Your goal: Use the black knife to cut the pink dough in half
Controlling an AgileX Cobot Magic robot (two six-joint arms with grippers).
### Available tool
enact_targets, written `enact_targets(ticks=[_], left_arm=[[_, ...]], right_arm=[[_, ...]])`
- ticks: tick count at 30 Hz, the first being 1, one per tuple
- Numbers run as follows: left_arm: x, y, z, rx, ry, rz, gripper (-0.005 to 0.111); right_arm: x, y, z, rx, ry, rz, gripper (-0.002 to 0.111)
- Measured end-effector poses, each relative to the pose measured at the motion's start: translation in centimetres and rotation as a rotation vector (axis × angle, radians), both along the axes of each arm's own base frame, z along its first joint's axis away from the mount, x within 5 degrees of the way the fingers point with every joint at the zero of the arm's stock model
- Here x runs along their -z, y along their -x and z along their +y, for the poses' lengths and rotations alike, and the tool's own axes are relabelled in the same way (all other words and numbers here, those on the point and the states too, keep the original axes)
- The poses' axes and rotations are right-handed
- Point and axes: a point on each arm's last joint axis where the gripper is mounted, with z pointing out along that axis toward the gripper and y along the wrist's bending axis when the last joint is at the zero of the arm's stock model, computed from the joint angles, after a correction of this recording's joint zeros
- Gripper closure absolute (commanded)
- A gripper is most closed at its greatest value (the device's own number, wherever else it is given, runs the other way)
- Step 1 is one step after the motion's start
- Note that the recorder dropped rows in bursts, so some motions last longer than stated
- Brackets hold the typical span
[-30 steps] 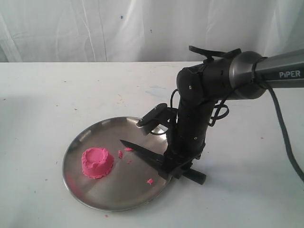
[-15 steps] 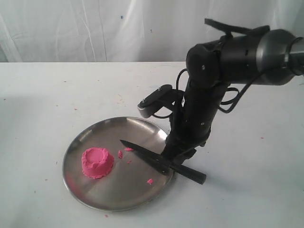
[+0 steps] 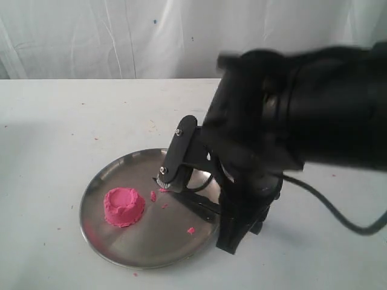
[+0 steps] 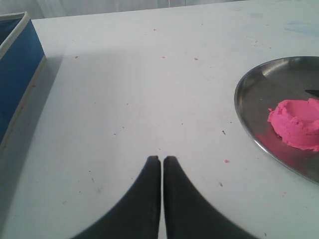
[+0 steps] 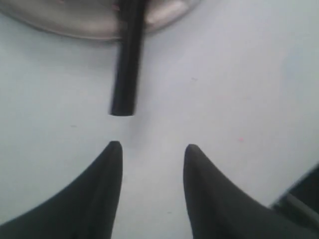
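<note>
I'm seeing my right gripper (image 5: 152, 149) spread open just short of the black knife (image 5: 127, 64), left gripper (image 4: 162, 160) pressed together, pink dough (image 3: 124, 206) sitting whole

The right gripper (image 5: 152, 149) is spread open above the white table (image 5: 234, 79). The black knife handle (image 5: 127, 64) lies beyond its fingertips, apart, running to the steel plate (image 5: 65, 22).

plate (image 3: 97, 187) polished reflective metal, pink dough (image 3: 124, 206) soft matte and lumpy, black knife (image 5: 127, 59) handle smooth satin black, table (image 4: 124, 89) matte white, lightly speckled
</note>
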Motion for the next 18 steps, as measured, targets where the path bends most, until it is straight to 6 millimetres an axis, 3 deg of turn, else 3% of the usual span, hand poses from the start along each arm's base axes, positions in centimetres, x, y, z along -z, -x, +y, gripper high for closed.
enact_targets(ticks=[3, 10, 18], left_arm=[[0.0, 0.0, 0.0, 0.000, 0.000, 0.000, 0.098], [0.0, 0.0, 0.0, 0.000, 0.000, 0.000, 0.098], [0.0, 0.0, 0.0, 0.000, 0.000, 0.000, 0.098]], right_arm=[[1.5, 0.5, 0.5, -0.011, 0.077, -0.092, 0.070], [5.7, 1.5, 1.9, -0.073, 0.146, -0.047, 0.054], [8.9, 0.6, 2.7, -0.079, 0.224, -0.072, 0.054]])
